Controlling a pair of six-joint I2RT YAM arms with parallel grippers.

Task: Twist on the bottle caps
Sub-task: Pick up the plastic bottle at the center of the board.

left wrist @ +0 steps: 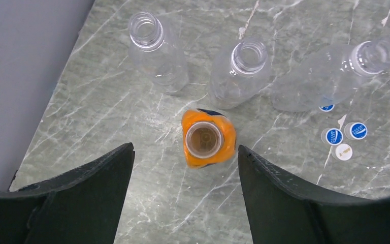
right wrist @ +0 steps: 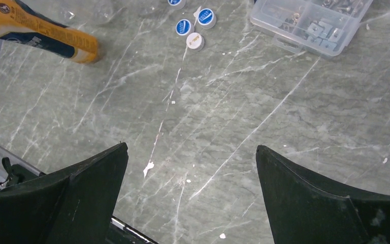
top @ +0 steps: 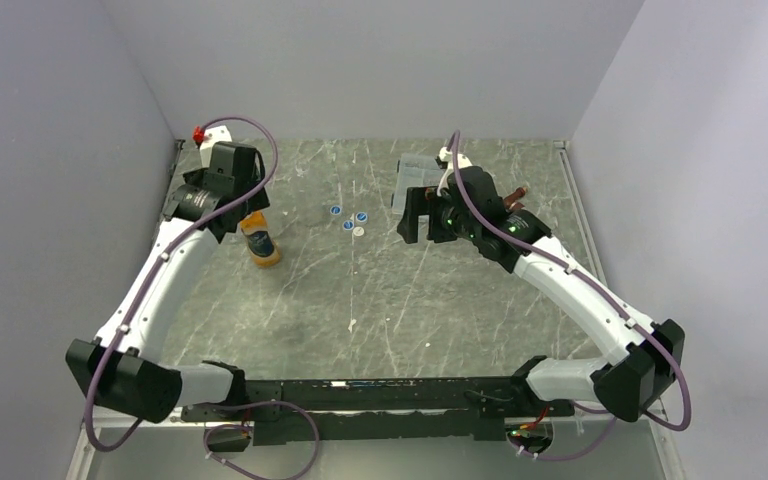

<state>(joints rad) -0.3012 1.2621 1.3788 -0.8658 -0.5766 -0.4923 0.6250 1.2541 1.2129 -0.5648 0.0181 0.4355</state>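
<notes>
An uncapped orange bottle (left wrist: 204, 138) with a dark blue label stands upright near the table's left side (top: 261, 242). My left gripper (left wrist: 185, 149) hovers over it, open, and the bottle sits just beyond the fingertips, touching neither. Three clear bottles (left wrist: 241, 68) stand uncapped behind it. Several blue bottle caps (left wrist: 333, 136) lie in a cluster to the right, one of them (left wrist: 343, 151) showing white. My right gripper (right wrist: 190, 147) is open above bare table, well short of the caps (right wrist: 184, 27) and with nothing between its fingers.
A flat clear plastic box (right wrist: 310, 23) of small parts lies at the back right, beyond the right gripper (top: 422, 225). Grey walls close in the table on the left, back and right. The arm bases and a black rail (top: 380, 395) line the near edge.
</notes>
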